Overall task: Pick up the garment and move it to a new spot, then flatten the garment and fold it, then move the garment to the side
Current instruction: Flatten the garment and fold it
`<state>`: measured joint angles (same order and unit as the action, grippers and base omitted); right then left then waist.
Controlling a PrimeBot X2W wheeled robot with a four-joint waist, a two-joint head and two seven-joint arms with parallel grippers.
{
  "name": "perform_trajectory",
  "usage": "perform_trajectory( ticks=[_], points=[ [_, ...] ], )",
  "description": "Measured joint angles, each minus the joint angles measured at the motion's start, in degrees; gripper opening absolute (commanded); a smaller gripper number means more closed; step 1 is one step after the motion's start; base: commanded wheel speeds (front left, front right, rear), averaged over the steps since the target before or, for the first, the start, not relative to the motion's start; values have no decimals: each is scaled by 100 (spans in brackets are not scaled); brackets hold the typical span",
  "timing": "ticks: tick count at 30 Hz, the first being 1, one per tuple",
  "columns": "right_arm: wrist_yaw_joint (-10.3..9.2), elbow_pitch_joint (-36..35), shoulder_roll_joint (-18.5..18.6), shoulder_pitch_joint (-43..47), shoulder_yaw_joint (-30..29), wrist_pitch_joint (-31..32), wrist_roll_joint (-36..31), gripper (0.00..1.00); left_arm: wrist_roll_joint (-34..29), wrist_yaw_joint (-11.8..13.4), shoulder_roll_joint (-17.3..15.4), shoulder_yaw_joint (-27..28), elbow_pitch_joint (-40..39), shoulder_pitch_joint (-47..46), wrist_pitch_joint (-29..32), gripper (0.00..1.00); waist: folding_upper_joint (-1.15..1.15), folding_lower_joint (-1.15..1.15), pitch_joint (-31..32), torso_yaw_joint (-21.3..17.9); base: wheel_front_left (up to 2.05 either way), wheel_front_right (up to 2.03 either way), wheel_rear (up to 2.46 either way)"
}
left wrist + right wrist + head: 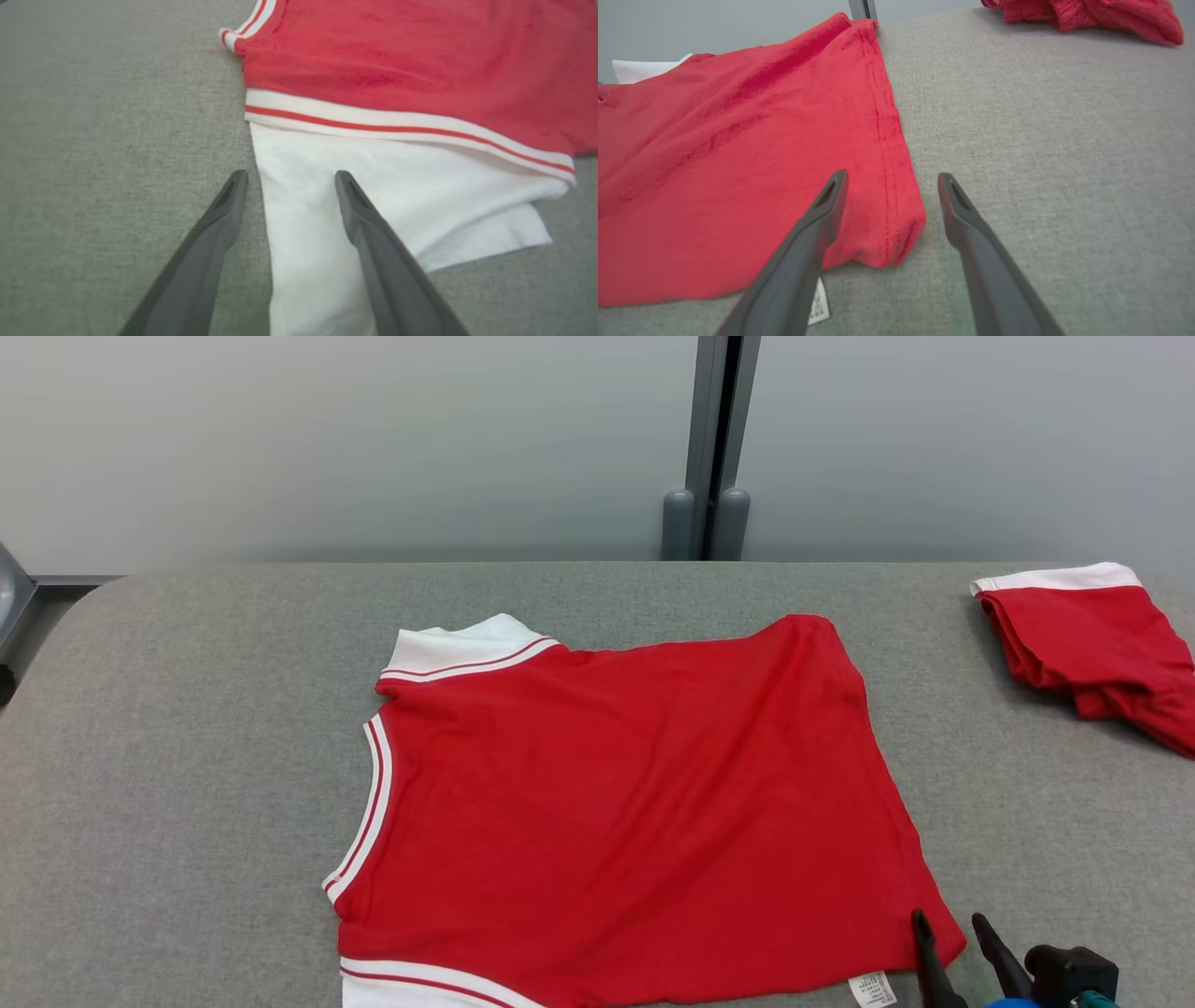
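Two end effectors, both spread wide, nothing between the fingers of either.

Left side: the left end effector points along the grey worktop at the near-left corner of the garment. In the left wrist view its fingers straddle the side edge of a plain white panel that sticks out from under the garment's white band with a red stripe. The finger on that view's left is over bare worktop. The other is over the white cloth. Cannot tell whether either fingertip touches the surface.

Centre: the garment lies spread fairly flat on the worktop, red body uppermost, with shallow wrinkles. A white sleeve sits at its far-left corner. Striped white trim runs down the left edge.

Right side: the right end effector is at the garment's near-right corner. In the right wrist view the stitched hem corner lies in the gap between the fingers. The finger on that view's left is over red cloth, and the one on its right is over bare worktop. A small white care label pokes out from the near edge, just beside that end effector. Contact with the cloth cannot be confirmed.

Far right: a second red garment with a white band, bunched up, lies near the worktop's right edge. It is well apart from both end effectors and from the spread garment.
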<state>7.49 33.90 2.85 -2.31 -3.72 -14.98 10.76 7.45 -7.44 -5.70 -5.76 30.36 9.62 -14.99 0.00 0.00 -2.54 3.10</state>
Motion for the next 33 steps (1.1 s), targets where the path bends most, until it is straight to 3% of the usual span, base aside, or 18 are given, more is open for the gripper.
perform_trajectory(
  ticks=[9,17,25,26,27,28,30,33],
  points=[
    [0,282,0,-96,60,-4,264,100,261,9,46,79,134,134,-27,100,0,0,-47,29,0,0,0],
    [0,541,0,-161,224,-5,515,100,612,9,69,-261,271,108,-23,100,0,-1,-67,50,0,0,0],
    [-1,928,22,-331,531,-33,1016,100,1339,35,-36,-909,246,27,233,100,-1,-1,-80,48,0,0,0],
    [-1,928,22,-331,531,-33,1016,73,1339,35,-36,-909,246,27,233,100,-1,-1,-80,48,0,0,0],
    [-1,960,30,-360,584,-48,1088,34,1448,35,-47,-980,247,-2,268,95,-1,-1,-81,46,0,0,0],
    [-2,991,35,-385,649,-51,1159,0,1559,36,-51,-1034,249,-31,319,47,-1,-1,-80,45,0,0,0],
    [-5,1034,36,-452,764,-48,1277,0,1748,38,-68,-1146,244,-68,339,0,-1,-1,-77,40,0,0,0],
    [-1,942,13,-464,834,-21,1311,0,2002,36,-113,-1287,204,-146,355,0,1,-1,-67,24,0,0,0]
  ],
)
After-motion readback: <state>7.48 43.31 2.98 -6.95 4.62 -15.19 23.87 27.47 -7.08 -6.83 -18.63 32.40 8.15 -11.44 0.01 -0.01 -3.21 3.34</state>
